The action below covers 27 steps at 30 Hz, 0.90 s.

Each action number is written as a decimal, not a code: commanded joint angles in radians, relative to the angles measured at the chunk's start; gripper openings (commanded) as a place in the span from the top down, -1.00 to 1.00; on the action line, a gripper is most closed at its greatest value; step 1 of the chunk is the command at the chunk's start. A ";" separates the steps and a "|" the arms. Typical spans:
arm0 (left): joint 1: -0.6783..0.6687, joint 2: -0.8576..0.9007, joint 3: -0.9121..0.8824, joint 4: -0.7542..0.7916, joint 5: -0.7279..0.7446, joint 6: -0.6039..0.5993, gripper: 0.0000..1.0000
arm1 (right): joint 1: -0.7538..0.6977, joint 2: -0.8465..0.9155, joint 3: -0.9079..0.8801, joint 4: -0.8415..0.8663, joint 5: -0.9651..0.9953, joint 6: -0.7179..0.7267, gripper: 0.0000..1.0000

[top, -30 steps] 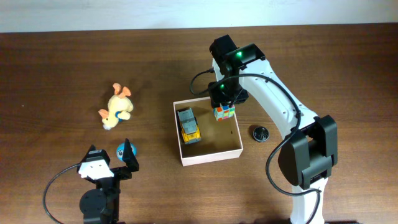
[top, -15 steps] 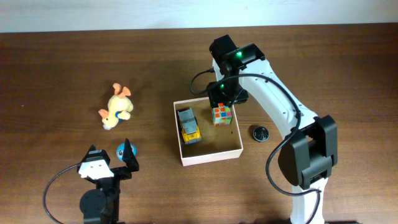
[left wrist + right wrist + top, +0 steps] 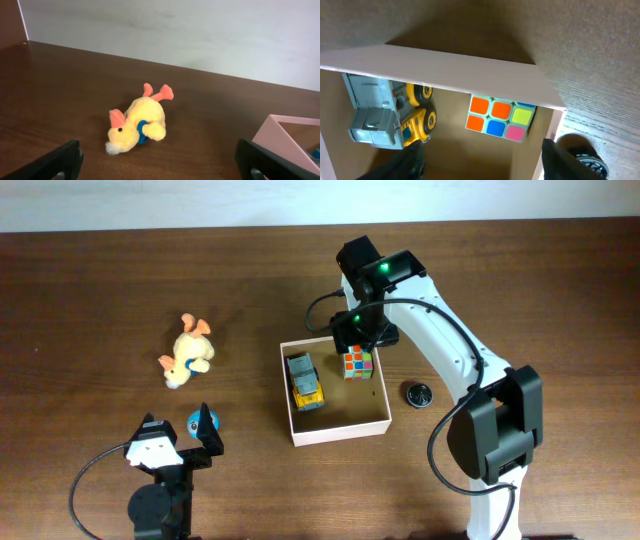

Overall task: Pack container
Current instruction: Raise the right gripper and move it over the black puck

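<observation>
The container [image 3: 338, 433] stands mid-table, a shallow white-walled box with a tan floor. Inside lie a yellow and grey toy truck [image 3: 304, 382] and a colourful puzzle cube [image 3: 358, 364] in the far right corner. My right gripper [image 3: 360, 338] hovers over the far wall, open, with the cube [image 3: 501, 118] lying free below it and the truck [image 3: 390, 115] to the left. My left gripper [image 3: 178, 435] rests at the front left, open and holding nothing. It faces a yellow plush duck [image 3: 137, 125].
The plush duck [image 3: 187, 352] lies left of the container. A small blue ball [image 3: 196, 420] sits by my left gripper's fingers. A black round disc [image 3: 418, 393] lies just right of the container. The container's corner [image 3: 290, 135] shows at the right of the left wrist view.
My right gripper's jaws have opened and let go of the cube, which has dropped onto the container floor. The left arm has not moved.
</observation>
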 commanded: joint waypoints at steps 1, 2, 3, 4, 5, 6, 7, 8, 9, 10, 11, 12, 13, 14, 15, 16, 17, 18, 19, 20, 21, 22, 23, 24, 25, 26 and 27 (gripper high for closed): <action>0.006 -0.007 -0.006 0.000 0.014 -0.005 -0.98 | 0.014 -0.064 0.017 -0.027 0.005 -0.021 -0.44; 0.006 -0.007 -0.006 0.000 0.014 -0.005 -0.98 | 0.020 -0.079 0.029 -0.047 0.005 -0.034 -0.46; 0.006 -0.007 -0.006 0.000 0.014 -0.005 -0.98 | 0.026 -0.095 0.042 -0.068 0.008 -0.036 -0.49; 0.006 -0.007 -0.006 0.000 0.014 -0.005 -0.98 | 0.032 -0.109 0.053 -0.085 0.010 -0.037 -0.54; 0.006 -0.007 -0.006 0.000 0.014 -0.005 -0.99 | 0.038 -0.126 0.068 -0.107 0.010 -0.037 -0.58; 0.006 -0.007 -0.006 0.000 0.014 -0.005 -0.99 | 0.044 -0.147 0.085 -0.131 0.008 -0.044 -0.70; 0.006 -0.007 -0.006 0.000 0.014 -0.005 -0.99 | 0.049 -0.163 0.095 -0.145 0.008 -0.052 -0.96; 0.006 -0.007 -0.006 0.000 0.014 -0.005 -0.99 | 0.050 -0.176 0.098 -0.150 0.008 -0.052 -0.98; 0.006 -0.007 -0.006 0.000 0.014 -0.005 -0.98 | 0.050 -0.188 0.100 -0.151 0.001 -0.051 -0.98; 0.006 -0.007 -0.006 0.000 0.014 -0.005 -0.98 | 0.050 -0.199 0.100 -0.151 -0.018 -0.051 -0.97; 0.006 -0.007 -0.006 0.000 0.014 -0.005 -0.99 | 0.050 -0.204 0.100 -0.149 -0.029 -0.051 -0.98; 0.006 -0.007 -0.006 0.000 0.014 -0.005 -0.99 | 0.048 -0.205 0.100 -0.146 -0.029 -0.053 -0.97; 0.006 -0.007 -0.006 0.000 0.014 -0.005 -0.98 | 0.046 -0.205 0.100 -0.147 -0.029 -0.071 -0.98; 0.006 -0.007 -0.006 0.000 0.014 -0.005 -0.98 | 0.040 -0.204 0.099 -0.155 -0.027 -0.098 -0.98; 0.006 -0.007 -0.006 0.000 0.014 -0.005 -0.98 | 0.033 -0.204 0.098 -0.167 -0.010 -0.105 -0.98; 0.006 -0.007 -0.006 0.000 0.014 -0.005 -0.99 | 0.024 -0.204 0.098 -0.183 0.016 -0.102 -0.98; 0.006 -0.007 -0.006 0.000 0.014 -0.005 -0.99 | 0.011 -0.204 0.098 -0.203 0.053 -0.085 -0.98; 0.006 -0.007 -0.006 0.000 0.014 -0.005 -0.98 | -0.003 -0.204 0.098 -0.222 0.104 -0.056 -0.98; 0.006 -0.007 -0.006 0.000 0.014 -0.005 -0.99 | -0.023 -0.204 0.098 -0.250 0.180 -0.024 -0.98; 0.006 -0.007 -0.006 0.000 0.014 -0.005 -0.99 | -0.034 -0.204 0.098 -0.267 0.222 -0.008 -0.98; 0.006 -0.008 -0.006 0.000 0.014 -0.005 -0.98 | -0.058 -0.204 0.087 -0.290 0.285 0.011 -0.98; 0.006 -0.008 -0.006 0.000 0.014 -0.005 -0.98 | -0.074 -0.204 0.080 -0.301 0.303 0.013 -0.98; 0.006 -0.007 -0.006 0.000 0.014 -0.005 -0.99 | -0.090 -0.204 0.072 -0.307 0.309 0.010 -0.98; 0.006 -0.007 -0.006 0.000 0.014 -0.005 -0.99 | -0.100 -0.204 0.063 -0.305 0.309 -0.010 -0.98; 0.006 -0.007 -0.006 0.000 0.014 -0.005 -0.98 | -0.108 -0.204 0.049 -0.300 0.309 -0.037 -0.98; 0.006 -0.007 -0.006 0.000 0.014 -0.005 -0.99 | -0.111 -0.204 0.035 -0.295 0.309 -0.058 -0.98; 0.006 -0.007 -0.006 0.000 0.014 -0.005 -0.98 | -0.115 -0.204 0.015 -0.286 0.310 -0.076 -0.98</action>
